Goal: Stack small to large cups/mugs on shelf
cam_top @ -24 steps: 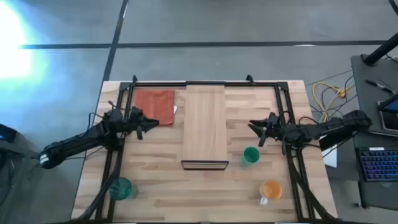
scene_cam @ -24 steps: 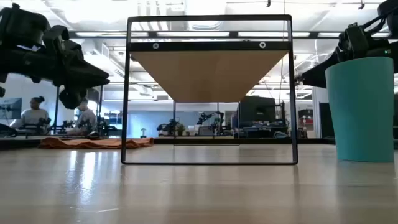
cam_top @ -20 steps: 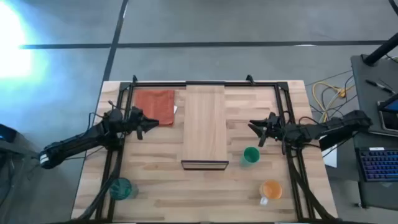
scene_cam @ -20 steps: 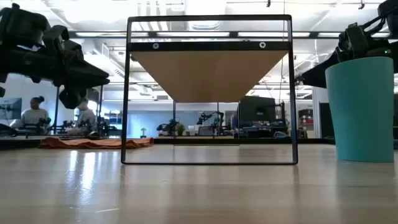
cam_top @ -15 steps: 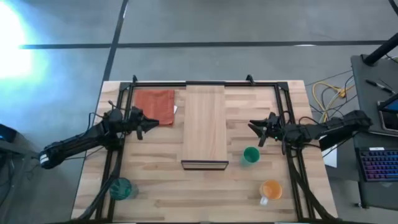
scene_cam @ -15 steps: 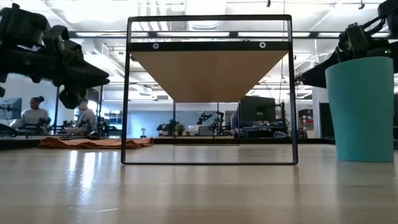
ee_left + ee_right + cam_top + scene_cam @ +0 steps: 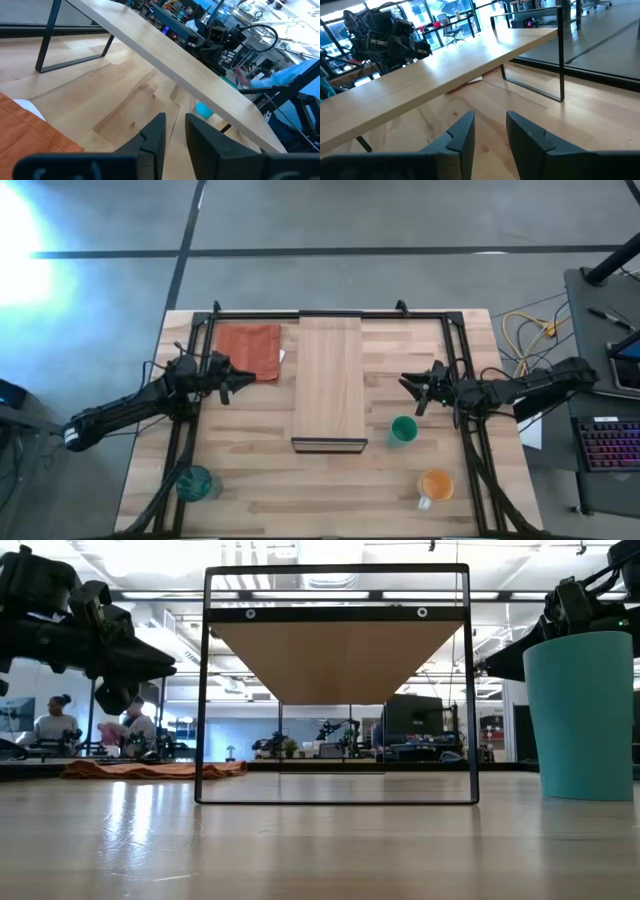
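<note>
The light-wood shelf (image 7: 328,380) stands on a black frame at the table's middle; it also shows in the low view (image 7: 338,655). The green cup (image 7: 403,430) stands upright on the table by the shelf's near right corner and shows large in the low view (image 7: 582,715). The teal tumbler (image 7: 195,482) stands near the table's near left corner. The orange mug (image 7: 435,484) stands near the near right corner. My left gripper (image 7: 240,382) hovers left of the shelf, open by a narrow gap and empty (image 7: 175,137). My right gripper (image 7: 408,388) hovers right of the shelf, open and empty (image 7: 490,132).
An orange-red cloth (image 7: 248,348) lies flat at the far left, just beyond my left gripper. A black frame (image 7: 330,313) runs round the table's edges. Cables and a keyboard (image 7: 610,445) lie off the table to the right. People sit in the room behind (image 7: 125,730).
</note>
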`<state>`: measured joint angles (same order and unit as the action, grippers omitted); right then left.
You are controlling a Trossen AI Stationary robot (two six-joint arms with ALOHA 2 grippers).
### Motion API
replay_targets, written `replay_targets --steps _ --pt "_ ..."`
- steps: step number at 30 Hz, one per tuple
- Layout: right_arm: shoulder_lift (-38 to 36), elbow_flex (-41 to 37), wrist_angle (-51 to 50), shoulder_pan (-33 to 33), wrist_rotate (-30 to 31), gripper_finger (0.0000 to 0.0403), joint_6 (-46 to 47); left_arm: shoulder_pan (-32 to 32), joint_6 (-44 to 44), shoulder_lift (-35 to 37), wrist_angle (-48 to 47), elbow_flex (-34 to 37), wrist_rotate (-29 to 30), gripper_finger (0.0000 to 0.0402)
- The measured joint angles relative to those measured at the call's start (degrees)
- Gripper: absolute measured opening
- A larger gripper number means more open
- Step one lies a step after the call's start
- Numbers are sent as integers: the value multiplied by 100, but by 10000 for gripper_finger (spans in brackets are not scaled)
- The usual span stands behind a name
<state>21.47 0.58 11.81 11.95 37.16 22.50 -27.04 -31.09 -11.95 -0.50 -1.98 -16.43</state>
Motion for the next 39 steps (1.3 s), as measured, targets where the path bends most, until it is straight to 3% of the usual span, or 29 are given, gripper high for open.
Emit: replay_targets --steps 30,39 --pt "-2 0 3 1 0 105 0 1 0 0 0 0 -2 58" --pt "-2 -2 731 0 20 105 157 1 -1 5 0 0 -2 58"
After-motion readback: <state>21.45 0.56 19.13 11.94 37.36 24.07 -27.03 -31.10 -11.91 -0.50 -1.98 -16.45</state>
